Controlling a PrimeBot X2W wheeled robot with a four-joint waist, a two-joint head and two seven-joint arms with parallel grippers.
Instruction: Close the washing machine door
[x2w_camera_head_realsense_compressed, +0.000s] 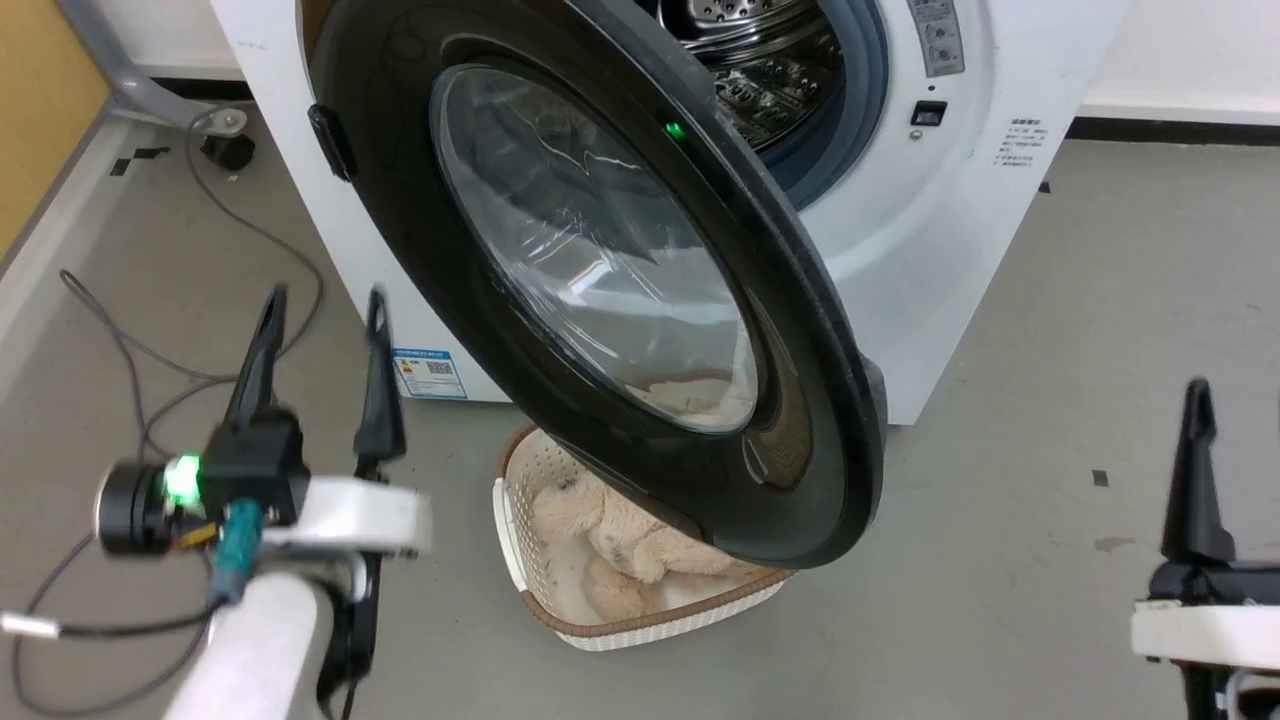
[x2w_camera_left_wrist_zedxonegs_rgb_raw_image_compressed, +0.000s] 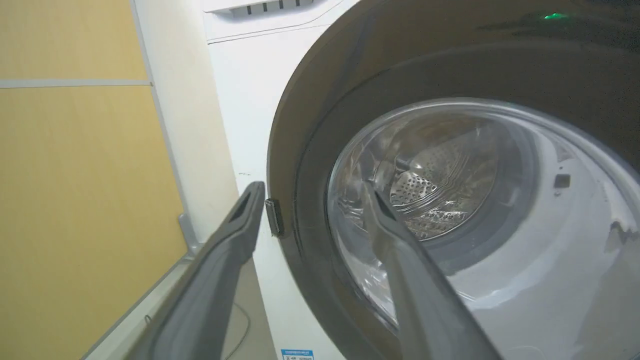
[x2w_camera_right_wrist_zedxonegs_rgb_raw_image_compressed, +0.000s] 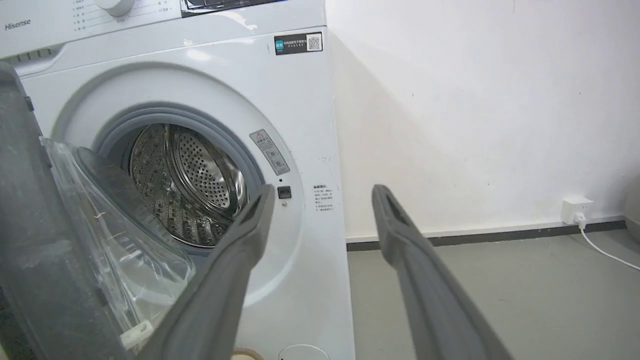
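The door (x2w_camera_head_realsense_compressed: 600, 260) stands swung out from the left side of the washer (x2w_camera_head_realsense_compressed: 900, 250), leaning forward over the basket (x2w_camera_head_realsense_compressed: 530, 480). The drum (x2w_camera_head_realsense_compressed: 760, 60) lies behind it, inside the washer. The basket sits on the floor (x2w_camera_head_realsense_compressed: 1050, 350) just before the washer, partly under the door, with a plush toy (x2w_camera_head_realsense_compressed: 620, 530) in it. The left tool (x2w_camera_head_realsense_compressed: 326, 298) is left of the door, near it but apart. The right tool (x2w_camera_right_wrist_zedxonegs_rgb_raw_image_compressed: 324, 192) is well to the door's right, above the floor. Cables (x2w_camera_head_realsense_compressed: 130, 360) lie on the floor left of the washer.
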